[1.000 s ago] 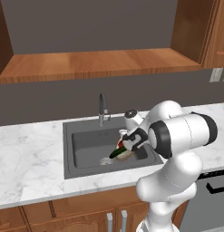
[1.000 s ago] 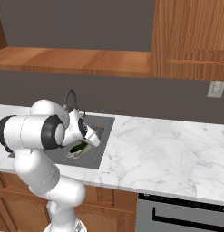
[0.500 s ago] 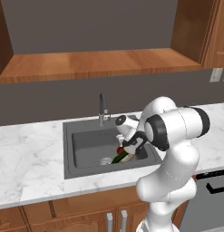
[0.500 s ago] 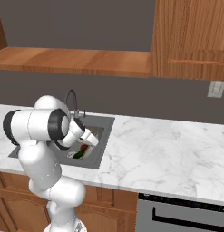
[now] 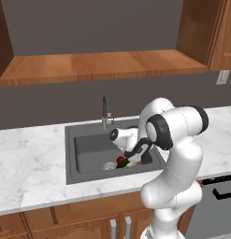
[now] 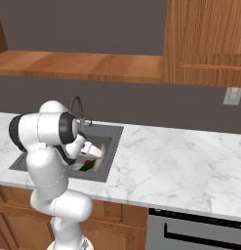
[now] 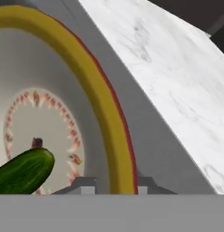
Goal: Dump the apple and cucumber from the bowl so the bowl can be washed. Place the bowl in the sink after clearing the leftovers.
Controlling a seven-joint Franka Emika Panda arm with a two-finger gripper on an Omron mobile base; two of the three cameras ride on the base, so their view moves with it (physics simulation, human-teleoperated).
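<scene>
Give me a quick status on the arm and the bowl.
Gripper shut on the bowl rim, low in the sink. Cucumber and apple not yet dumped. Nothing in the way.

Cucumber (image 7: 22, 174) cut off at the hand view's left edge, bowl (image 7: 102, 104) rim running off the left, arm covering most of bowl in the base views

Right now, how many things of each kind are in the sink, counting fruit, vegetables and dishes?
Fruit: 1, the apple.
Vegetables: 1, the cucumber.
Dishes: 1, the bowl, its rim between the tool fingertips.
Total: 3, all inside the sink.
</scene>
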